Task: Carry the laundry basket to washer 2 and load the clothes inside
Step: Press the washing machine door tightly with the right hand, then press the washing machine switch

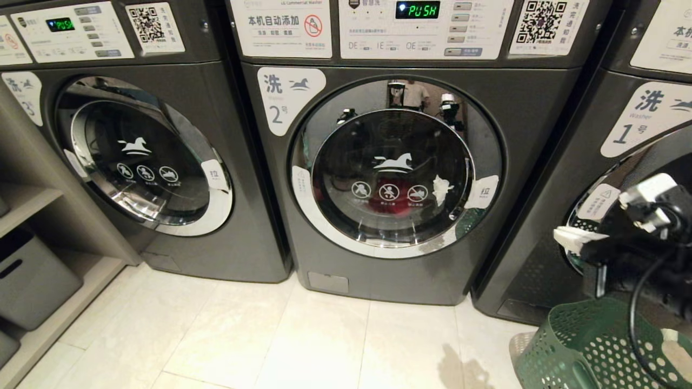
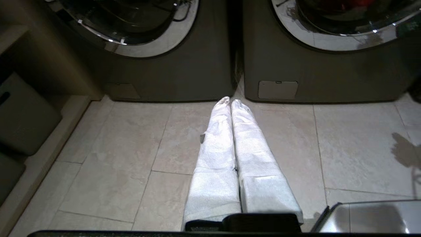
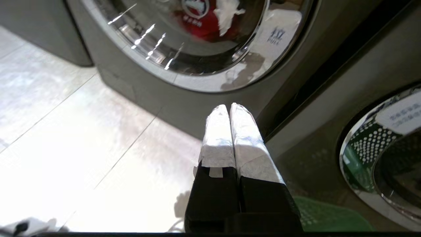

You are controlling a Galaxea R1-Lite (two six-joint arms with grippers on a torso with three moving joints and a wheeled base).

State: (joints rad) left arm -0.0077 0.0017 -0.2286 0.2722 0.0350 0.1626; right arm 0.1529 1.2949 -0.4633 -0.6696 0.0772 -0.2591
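I note a grey washer labelled 3 [image 1: 162,162] at left, another labelled 1 [image 1: 605,178] at right, pale floor tiles [image 1: 243,335], and grey storage bins [image 1: 30,281] on low shelving [image 1: 24,202].

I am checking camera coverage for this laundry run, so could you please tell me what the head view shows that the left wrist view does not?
Only the head view shows the control panels, the label with a blue 2 on washer 2, the washer labelled 1, the right gripper and the laundry basket on the floor at lower right.

Only the left wrist view shows the left gripper, jaws shut and empty, above the floor tiles.

Both show washer 2's closed door with the clothes red behind the glass, and the neighbouring washer on its left.
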